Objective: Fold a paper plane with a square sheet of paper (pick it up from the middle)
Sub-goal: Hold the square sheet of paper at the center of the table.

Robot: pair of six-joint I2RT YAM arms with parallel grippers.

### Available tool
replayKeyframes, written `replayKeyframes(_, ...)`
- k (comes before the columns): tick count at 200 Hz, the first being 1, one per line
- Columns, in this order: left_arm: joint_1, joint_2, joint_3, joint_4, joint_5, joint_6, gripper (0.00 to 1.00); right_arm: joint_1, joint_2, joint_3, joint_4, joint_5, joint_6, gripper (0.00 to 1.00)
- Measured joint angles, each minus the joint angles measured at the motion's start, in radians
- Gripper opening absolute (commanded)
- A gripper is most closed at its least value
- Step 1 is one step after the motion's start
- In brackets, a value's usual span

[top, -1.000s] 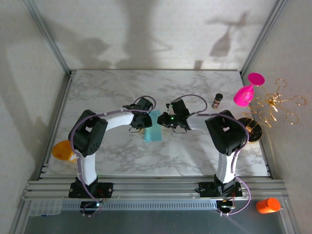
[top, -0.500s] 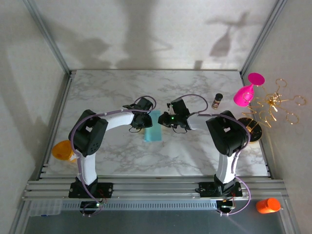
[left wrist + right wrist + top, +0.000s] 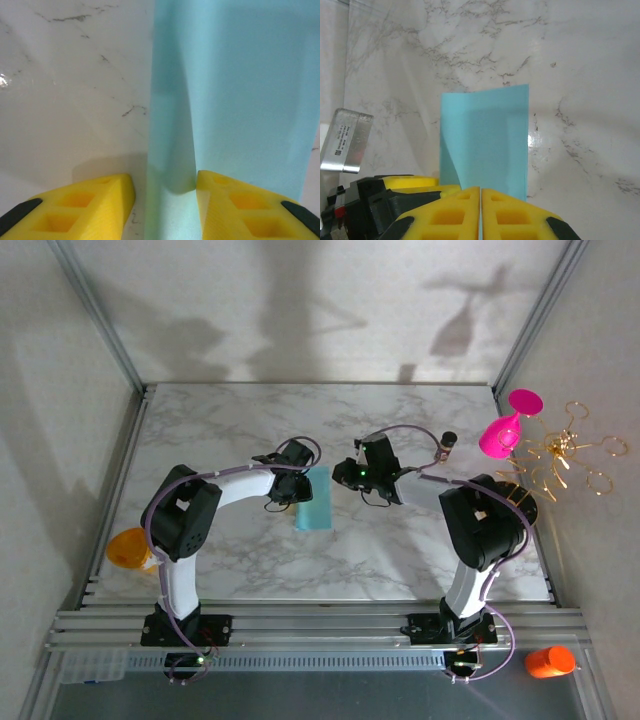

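Sheet: the square sheet of paper lies mid-counter between the two claws; from above it reads as a narrow teal strip rather than a full square
Counter: white marble, bare around the sheet
Sheet's left side: in the left wrist view a darker band runs along this edge, either lifted or folded over; which one is hard to make out
Left claw: jaws stand apart, astride the sheet's left edge, one yellow finger over bare marble and the other over the paper; whether either pad touches the sheet is unclear
Right claw: its two yellow fingers are pressed tight together, pointing at the sheet from the right
Hidden: the sheet's edge nearest the right claw runs behind those fingers, but no paper is pinched between them
Cut off: in both wrist views the bottom of the frame crops the fingers
Far right: a pink goblet leans beside a gold wire stand; a small dark bottle sits partly behind the right arm's cable
Left edge: an orange object, partly covered by the left arm, too unclear to name
Near right: another orange object below the rail
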Motion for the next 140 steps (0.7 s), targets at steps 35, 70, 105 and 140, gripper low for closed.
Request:
replayKeyframes(35,0.0,0.002,0.0,0.0,0.0,0.0,0.42,0.013,0.054,0.006,-0.008,-0.042,0.004,0.09)
replayKeyframes(70,0.0,0.002,0.0,0.0,0.0,-0.001,0.42,0.04,0.102,0.028,-0.037,-0.076,0.003,0.09)
replayKeyframes(105,0.0,0.002,0.0,0.0,-0.001,-0.001,0.42,0.048,0.13,0.069,-0.078,-0.097,-0.01,0.08)
replayKeyframes(140,0.0,0.002,0.0,0.0,-0.002,-0.001,0.42,0.048,0.166,0.101,-0.118,-0.098,-0.02,0.08)
